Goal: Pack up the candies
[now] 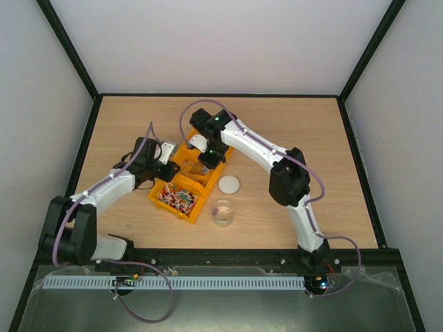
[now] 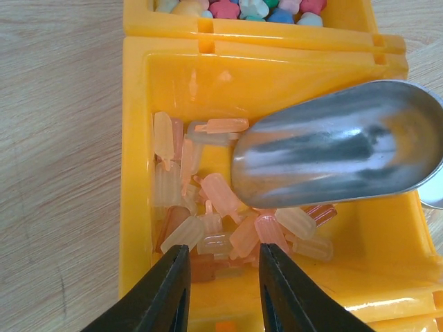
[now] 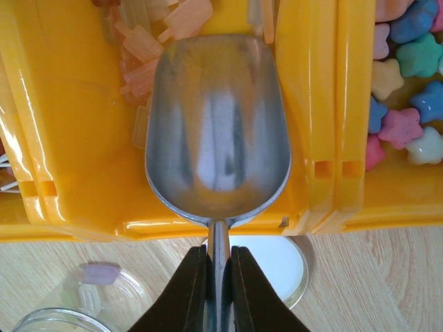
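Observation:
The candies (image 3: 408,104), small bright pink, green, blue and yellow sweets, fill the far bin (image 2: 235,8) of a yellow tray. My right gripper (image 3: 219,277) is shut on the handle of a metal scoop (image 3: 216,124). The empty scoop (image 2: 339,145) hangs over the middle bin, which holds pale popsicle-shaped pieces (image 2: 208,207). My left gripper (image 2: 220,277) hovers at that bin's near end, jaws apart with nothing between them. In the top view the left gripper (image 1: 166,155) and right gripper (image 1: 210,158) flank the tray (image 1: 187,176).
A clear glass jar (image 1: 223,212) stands to the right of the tray with a purple piece (image 3: 102,273) in it. Its white lid (image 1: 229,184) lies flat beside it. The tray's near bin holds thin red-and-white sticks (image 1: 178,199).

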`<state>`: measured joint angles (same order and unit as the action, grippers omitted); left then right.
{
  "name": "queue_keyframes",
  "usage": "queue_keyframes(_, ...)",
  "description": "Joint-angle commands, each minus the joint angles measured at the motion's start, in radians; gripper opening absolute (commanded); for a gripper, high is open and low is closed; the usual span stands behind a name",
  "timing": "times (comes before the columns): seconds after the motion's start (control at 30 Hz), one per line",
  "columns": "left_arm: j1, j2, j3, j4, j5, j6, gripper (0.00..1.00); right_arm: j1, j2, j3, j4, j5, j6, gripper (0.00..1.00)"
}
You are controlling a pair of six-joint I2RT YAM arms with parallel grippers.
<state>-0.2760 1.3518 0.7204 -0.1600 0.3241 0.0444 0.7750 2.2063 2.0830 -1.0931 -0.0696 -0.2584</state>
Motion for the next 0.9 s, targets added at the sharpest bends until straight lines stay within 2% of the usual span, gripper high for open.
queue_keyframes(0.0, -0.003, -0.015, 0.002, -0.001, -0.03, -0.021, 0.28, -0.003, -0.057, -0.055, -0.087, 0.082, 0.004, 0.01)
queue_keyframes(0.27, -0.026, -0.034, -0.02, -0.003, 0.001, -0.055, 0.22, -0.004, -0.117, -0.131, -0.14, 0.118, -0.001, 0.01)
queue_keyframes(0.6, -0.092, -0.038, -0.024, 0.013, 0.013, -0.106, 0.17, -0.003, -0.067, -0.084, -0.182, 0.135, 0.001, 0.01)
queue_keyframes(0.77, -0.095, -0.038, -0.033, 0.034, 0.081, -0.12, 0.14, -0.007, -0.019, -0.029, -0.189, 0.155, -0.017, 0.01)
queue_keyframes(0.87, -0.06, -0.049, -0.035, 0.033, 0.152, -0.118, 0.14, -0.028, -0.017, 0.0, -0.191, 0.167, -0.037, 0.01)
